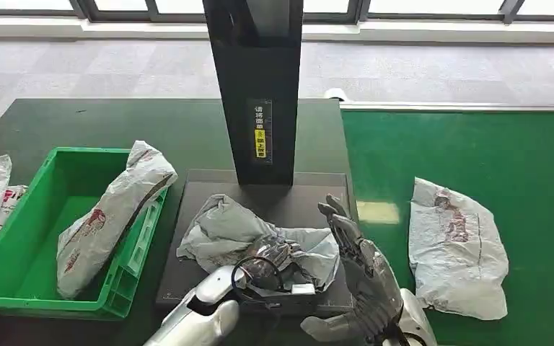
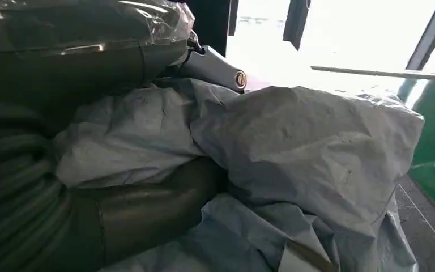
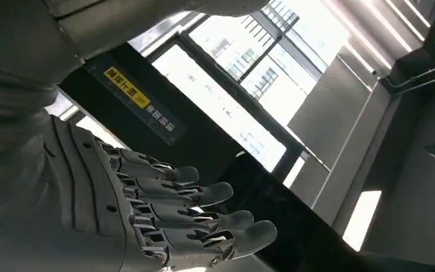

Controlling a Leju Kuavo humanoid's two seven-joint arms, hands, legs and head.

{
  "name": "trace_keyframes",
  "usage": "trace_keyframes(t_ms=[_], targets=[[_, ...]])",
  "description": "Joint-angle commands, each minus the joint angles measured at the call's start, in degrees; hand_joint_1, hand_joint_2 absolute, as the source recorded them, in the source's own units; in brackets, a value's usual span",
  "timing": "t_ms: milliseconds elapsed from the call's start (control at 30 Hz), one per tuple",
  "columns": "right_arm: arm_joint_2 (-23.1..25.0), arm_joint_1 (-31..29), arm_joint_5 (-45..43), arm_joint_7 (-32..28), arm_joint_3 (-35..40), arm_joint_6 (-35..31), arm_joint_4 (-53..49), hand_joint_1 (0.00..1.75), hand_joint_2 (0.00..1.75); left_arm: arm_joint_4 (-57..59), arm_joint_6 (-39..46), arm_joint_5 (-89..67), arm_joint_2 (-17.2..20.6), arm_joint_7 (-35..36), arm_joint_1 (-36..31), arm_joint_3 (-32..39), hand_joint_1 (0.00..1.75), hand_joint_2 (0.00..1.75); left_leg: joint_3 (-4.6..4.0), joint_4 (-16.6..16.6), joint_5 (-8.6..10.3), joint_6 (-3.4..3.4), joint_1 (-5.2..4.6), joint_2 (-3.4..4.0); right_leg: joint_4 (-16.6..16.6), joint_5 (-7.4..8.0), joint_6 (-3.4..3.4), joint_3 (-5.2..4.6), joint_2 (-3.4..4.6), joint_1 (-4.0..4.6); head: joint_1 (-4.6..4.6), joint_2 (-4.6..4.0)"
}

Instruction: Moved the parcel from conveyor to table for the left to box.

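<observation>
head view | parcel (image 1: 223,227): grey, crumpled | left hand (image 1: 270,254) grasping it | right hand (image 1: 353,249) released

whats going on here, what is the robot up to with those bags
The robot is sorting soft grey parcels. Its left hand grips a crumpled parcel lying on the dark platform below a black post. The right hand is raised beside it, fingers apart, holding nothing. One bagged parcel leans in the green bin, and another parcel lies on the green conveyor.
</observation>
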Motion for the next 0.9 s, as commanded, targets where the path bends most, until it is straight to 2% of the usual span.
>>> trace_keyframes(t_ms=[33,67,100,133,233,333,467,600,633,733,800,833,900], targets=[[0.95,1.70,0.02,-3.79,-2.96,-0.39,-0.50,0.00,1.75,-22.25,12.09,1.31,5.97,3.11,6.75,6.75,1.75,1.75,-0.08,-0.05,0.03,-0.08,0.04,0.12,-0.05,0.06,-0.04,-0.12,0.08,0.04,0.00,0.00],[0.88,2.18,0.09,-3.78,-2.89,-0.58,-0.83,0.00,1.75,-28.83,11.22,2.34,7.33,3.20,8.90,8.13,1.75,1.75,-0.08,-0.10,0.04,-0.10,0.05,0.15,-0.10,0.08,-0.05,-0.14,0.10,0.05,0.00,0.00],[0.74,2.34,0.00,-4.00,-2.67,-1.28,-1.18,0.00,1.75,-34.37,15.52,4.39,7.74,1.48,10.81,10.30,1.75,1.75,-0.10,-0.04,0.00,-0.08,0.04,0.16,-0.02,0.04,-0.05,-0.19,0.12,0.04,0.00,0.00],[0.62,2.65,0.03,-3.95,-2.71,-1.53,-1.33,0.00,1.75,-39.18,15.57,5.99,8.74,0.99,12.34,11.47,1.75,1.75,-0.08,-0.08,0.00,-0.10,0.04,0.21,-0.04,0.05,-0.06,-0.21,0.17,0.04,0.00,0.00],[-0.05,4.20,-0.11,-4.00,-2.54,-2.92,-1.38,0.00,1.75,-48.94,17.19,14.08,8.72,-3.21,16.87,15.77,1.75,1.75,-0.07,-0.11,-0.06,-0.13,0.08,0.38,-0.03,0.04,-0.08,-0.24,0.33,0.08,0.00,0.00],[-0.74,5.59,-0.46,-4.00,-1.68,-4.89,-1.76,0.00,1.75,-51.01,20.04,15.51,8.63,-5.86,19.33,17.30,1.75,1.75,0.02,-0.14,-0.02,-0.10,0.06,0.20,-0.05,-0.01,-0.09,-0.21,0.16,0.06,-0.02,0.00],[-0.79,5.46,-0.52,-4.00,-1.55,-5.18,-1.56,0.00,1.75,-50.07,20.31,15.50,8.20,-6.24,19.12,17.22,1.75,1.75,0.10,-0.12,0.00,-0.06,0.04,0.10,-0.05,-0.02,-0.04,-0.23,0.09,0.04,0.00,-0.02],[-0.79,5.46,-0.52,-4.00,-1.55,-5.18,-1.56,0.00,1.75,-50.07,20.31,15.50,8.20,-6.24,19.12,17.22,1.75,1.75,-0.17,-0.13,0.06,-0.06,0.04,0.08,-0.11,0.04,-0.04,-0.18,0.06,0.04,-0.02,0.00],[-0.58,5.40,-0.50,-4.00,-1.72,-5.32,-1.52,0.00,1.75,-49.67,21.74,15.77,7.89,-6.90,18.85,17.29,1.75,1.75,-0.24,-0.08,0.02,-0.02,0.04,0.06,-0.07,0.02,-0.03,-0.23,0.05,0.03,0.00,0.00],[0.38,6.47,-0.10,-4.00,-1.76,-5.57,-2.29,0.00,1.75,-53.73,22.49,18.89,4.10,-13.63,21.85,23.71,1.75,1.75,-0.20,-0.12,0.02,-0.05,0.05,0.09,-0.13,0.02,-0.04,-0.19,0.05,0.05,0.00,0.00],[0.40,6.70,-0.12,-4.00,-1.55,-5.29,-2.71,0.00,1.75,-55.58,22.49,21.29,3.37,-15.57,22.93,25.63,1.75,1.75,-0.20,-0.11,-0.02,-0.06,0.06,0.12,-0.11,0.00,-0.05,-0.21,0.09,0.06,-0.02,0.00],[0.13,6.38,-0.30,-4.00,-1.38,-4.96,-2.58,0.00,1.75,-58.24,22.49,22.96,1.18,-19.75,24.44,29.01,1.75,1.75,-0.17,-0.08,-0.06,-0.04,0.04,0.15,-0.05,-0.05,-0.04,-0.20,0.13,0.03,-0.02,0.00],[0.44,6.16,-0.33,-4.00,-1.41,-4.80,-2.59,0.00,1.75,-67.91,22.49,26.41,-1.52,-21.55,26.00,34.22,1.75,1.75,-0.16,-0.07,-0.08,-0.04,0.05,0.18,-0.06,-0.05,-0.04,-0.20,0.16,0.05,-0.02,-0.02]])
